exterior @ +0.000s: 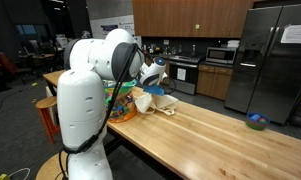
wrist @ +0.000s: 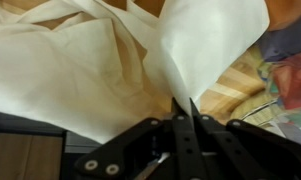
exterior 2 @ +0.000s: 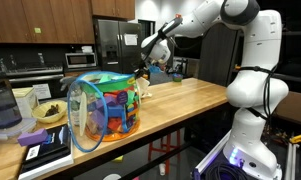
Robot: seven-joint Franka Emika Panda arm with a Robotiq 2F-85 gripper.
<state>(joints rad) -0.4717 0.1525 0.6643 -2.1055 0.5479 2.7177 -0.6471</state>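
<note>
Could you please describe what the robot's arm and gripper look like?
The arm is glossy white, built of thick rounded segments with dark seams at the joints; a black cable loops along it near the wrist. The gripper is black, with slim fingers and small round screws.

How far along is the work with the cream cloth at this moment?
Done: the tool is shut on a fold of the cream fabric cloth, as the wrist view shows. In hand: the cloth hangs bunched from it over the long wooden countertop, beside the colourful mesh basket. Left: its lower end seems to touch the countertop, so it is not yet fully lifted or released.
</note>
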